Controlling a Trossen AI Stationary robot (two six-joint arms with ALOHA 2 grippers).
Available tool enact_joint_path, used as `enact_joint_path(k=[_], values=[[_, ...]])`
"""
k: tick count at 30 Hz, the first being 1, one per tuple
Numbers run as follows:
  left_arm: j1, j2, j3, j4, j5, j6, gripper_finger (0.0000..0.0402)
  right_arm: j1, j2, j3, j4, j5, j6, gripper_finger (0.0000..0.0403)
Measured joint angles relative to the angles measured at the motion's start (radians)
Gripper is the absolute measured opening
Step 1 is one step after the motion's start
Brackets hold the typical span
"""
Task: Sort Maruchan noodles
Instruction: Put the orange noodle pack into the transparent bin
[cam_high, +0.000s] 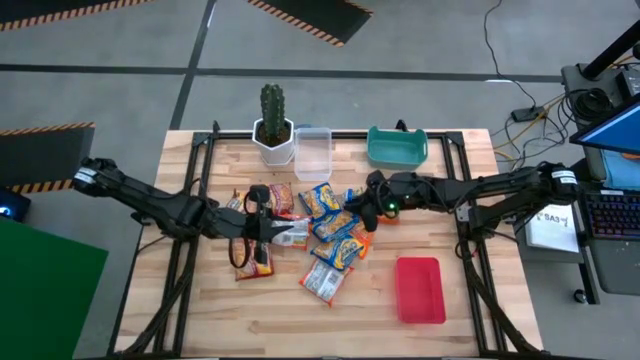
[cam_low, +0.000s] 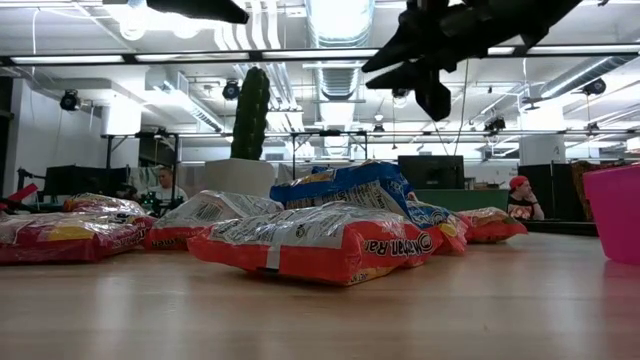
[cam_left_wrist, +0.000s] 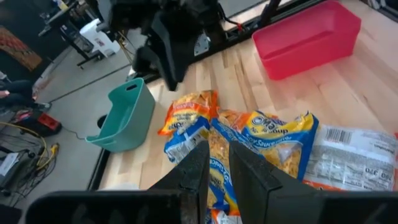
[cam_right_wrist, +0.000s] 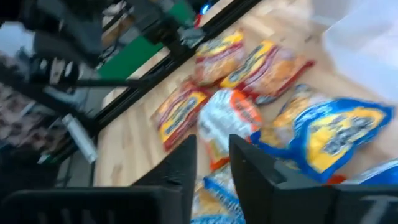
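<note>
Overhead, wooden table (cam_high: 200, 310) on a grey floor with striped hazard tape at the edges; only this view shows both arms whole, reaching in from either side toward the middle

Maruchan noodles (cam_high: 325, 225) lie in a loose overlapping heap at table centre: orange, blue-and-yellow, red and silvery packets, some touching, a few spread toward the left arm

Red tray (cam_high: 419, 290) sits apart on the right front of the table. Teal bin (cam_high: 397, 147), clear container (cam_high: 312, 152) and potted cactus (cam_high: 272, 122) stand in a row along the far edge

Low view alone gives the room: ceiling lights, ducts, monitors, seated people far behind. Packets fill its middle, cactus rises behind them

Left gripper (cam_high: 290, 232) is high over the left part of the heap; its wrist view shows the fingers (cam_left_wrist: 196, 171) a narrow gap apart above a blue-and-yellow packet, nothing visibly clamped

Right gripper (cam_high: 365, 213) hangs over the heap's right edge, raised off the table in the low view; fingers (cam_right_wrist: 183, 165) slightly parted, nothing between them, packets below
</note>
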Motion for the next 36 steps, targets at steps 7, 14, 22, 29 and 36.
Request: enact_joint_path(k=[7,14,22,29,36], values=[[0.000,0.000,0.000,-0.010,-0.045,-0.006,0.0045,-0.029,-0.002,0.019,0.001,0.057,-0.063,0.0169],[0.000,0.000,0.000,-0.023,-0.075,-0.021,0.0045,-0.035,-0.002,0.029,0.001,0.086,-0.089,0.0189],[0.000,0.000,0.000,-0.050,-0.078,-0.001,0.0045,-0.033,0.034,0.027,-0.068,0.058,0.152,0.0189],[0.000,0.000,-0.001,-0.052,-0.078,0.001,0.0045,-0.048,0.035,0.092,-0.574,-0.043,0.314,0.0189],[0.000,0.000,-0.002,-0.054,-0.078,0.001,0.0045,-0.055,0.032,0.160,-1.047,0.231,0.379,0.0182]])
